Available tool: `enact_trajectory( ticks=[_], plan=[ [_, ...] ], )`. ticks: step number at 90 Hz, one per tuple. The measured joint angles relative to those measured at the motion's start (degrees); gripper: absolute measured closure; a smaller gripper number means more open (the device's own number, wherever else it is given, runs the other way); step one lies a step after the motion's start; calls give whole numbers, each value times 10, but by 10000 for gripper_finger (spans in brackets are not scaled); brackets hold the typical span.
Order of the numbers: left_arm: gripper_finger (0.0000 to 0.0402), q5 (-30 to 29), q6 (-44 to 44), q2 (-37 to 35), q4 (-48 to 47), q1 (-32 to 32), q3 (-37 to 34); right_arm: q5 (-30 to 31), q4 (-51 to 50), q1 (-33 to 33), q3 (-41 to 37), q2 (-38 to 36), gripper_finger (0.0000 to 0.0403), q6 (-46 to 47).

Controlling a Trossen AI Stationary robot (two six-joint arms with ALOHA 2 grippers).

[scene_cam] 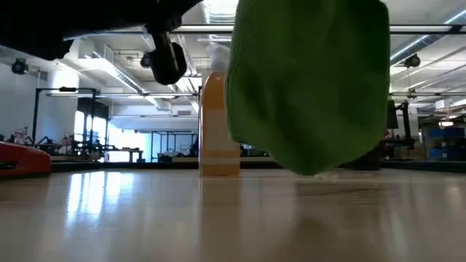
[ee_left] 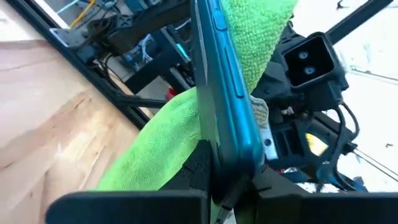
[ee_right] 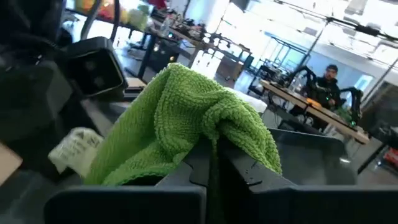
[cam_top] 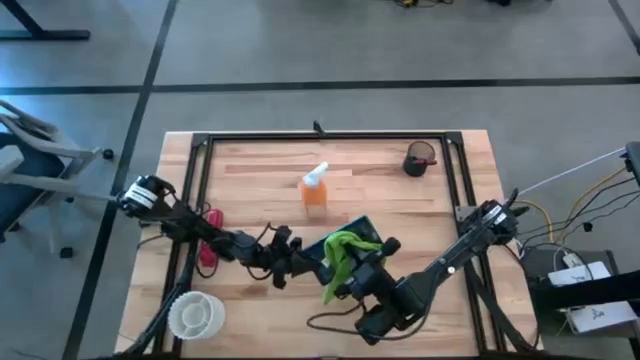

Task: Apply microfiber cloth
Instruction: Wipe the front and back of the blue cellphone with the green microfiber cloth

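Observation:
The lime-green microfiber cloth [cam_top: 341, 256] hangs bunched at the table's near middle, with my right gripper [cam_top: 362, 274] shut on it. It lies against a dark tablet [cam_top: 362, 228] with a teal-blue edge [ee_left: 227, 93], which my left gripper [cam_top: 303, 263] holds tilted on edge above the table. In the left wrist view the cloth [ee_left: 155, 144] shows on both sides of the tablet. In the low view the cloth [scene_cam: 309, 87] hangs in front of the orange spray bottle [scene_cam: 218, 124]. My left gripper pinches the tablet between its two fingers at one end of it [ee_left: 231, 163], a finger on each flat face. The tablet stands out from the fingers on edge, lifted clear of the table. My right gripper pinches a bunched fold of the cloth [ee_right: 211, 132] between its shut fingers, several layers thick. The cloth drapes slack over and around the fingers and rests against the tablet's face [ee_right: 311, 155].
The orange spray bottle [cam_top: 314, 188] stands upright at the table's middle. At the far right is a dark cup [cam_top: 420, 160], at the near left a white round dish [cam_top: 195, 315], and at the left a red tool [cam_top: 207, 252]. A black frame [cam_top: 330, 137] borders the table.

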Motion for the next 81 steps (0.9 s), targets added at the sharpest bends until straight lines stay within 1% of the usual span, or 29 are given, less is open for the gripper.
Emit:
enact_trajectory(
  ticks=[7, 20, 31, 40, 44, 48, 57, 71, 81],
  plan=[
    [395, 8, 4, 4, -2, -1, 4, 1, 63, 1, 0, 5, 403, -56],
    [395, 16, 33, 4, -3, 5, 15, -9, 183, -1, 0, 5, 403, -201],
    [395, 27, 49, 2, -14, 6, 26, -47, 282, -3, -1, 7, 403, -329],
    [395, 35, 63, 1, -18, 6, 35, -112, 370, -11, 0, 12, 403, -446],
    [395, 42, 63, 1, -21, 7, 38, -124, 396, -12, 0, 16, 403, -488],
    [395, 56, 63, 1, -23, 7, 41, -123, 413, -11, 0, 19, 403, -519],
    [395, 81, 61, -6, -25, 6, 40, -113, 416, -5, 0, 20, 403, -551],
    [395, 97, 59, -16, -25, -3, 30, -82, 408, 15, -1, 14, 403, -592],
    [395, 100, 61, -18, -23, -8, 28, -52, 370, 26, -3, 1, 403, -569]
  ],
)
